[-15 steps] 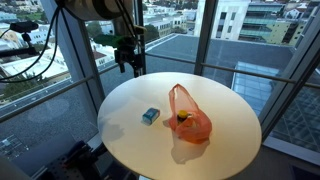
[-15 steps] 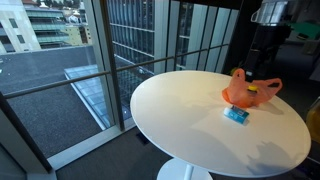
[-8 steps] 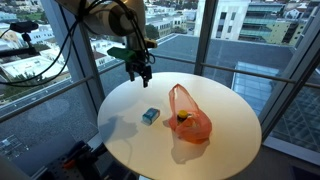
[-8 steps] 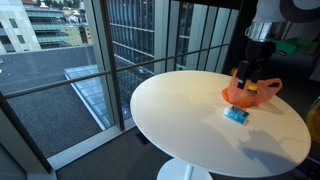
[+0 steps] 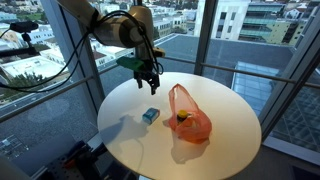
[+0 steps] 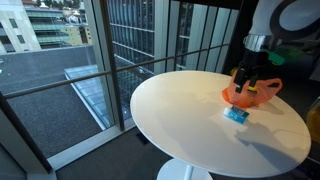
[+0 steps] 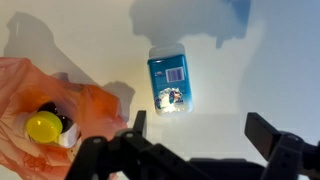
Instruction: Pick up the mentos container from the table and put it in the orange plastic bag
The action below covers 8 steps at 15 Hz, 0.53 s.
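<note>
The mentos container point(image 7: 171, 79) is a small blue box lying flat on the round white table point(image 5: 230, 130). It shows in both exterior views point(image 5: 150, 116) point(image 6: 236, 114). The orange plastic bag point(image 5: 187, 117) lies beside it, also in the other exterior view point(image 6: 250, 92) and at the left of the wrist view point(image 7: 60, 105), with a yellow-capped item point(image 7: 44, 125) inside. My gripper point(image 5: 149, 84) is open and empty, above the table over the container; its fingers point(image 7: 200, 135) frame bare table just below the box in the wrist view.
Tall glass windows with dark frames point(image 5: 205, 40) surround the table point(image 6: 190, 110). The table edge drops off to the floor on all sides. Cables and equipment point(image 5: 25, 40) stand by the window.
My gripper has moved from near the window in over the table and lower, toward the blue container. The container and bag have not moved.
</note>
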Motion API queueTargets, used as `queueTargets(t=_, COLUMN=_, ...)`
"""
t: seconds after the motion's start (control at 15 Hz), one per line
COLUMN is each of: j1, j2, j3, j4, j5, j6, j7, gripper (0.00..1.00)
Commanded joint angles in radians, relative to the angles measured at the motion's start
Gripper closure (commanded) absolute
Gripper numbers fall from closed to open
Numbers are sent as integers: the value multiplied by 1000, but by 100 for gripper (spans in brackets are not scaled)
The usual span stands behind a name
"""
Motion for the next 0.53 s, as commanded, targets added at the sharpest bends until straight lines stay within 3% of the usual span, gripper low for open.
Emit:
queueTargets(t=0.0, j1=0, j2=0, j3=0, j4=4, j5=0, j6=-3, j7=-1, gripper=0)
queueTargets(t=0.47, j1=-3, j2=20, j3=-5, j4=18, j5=-3, j6=0, j7=9, gripper=0)
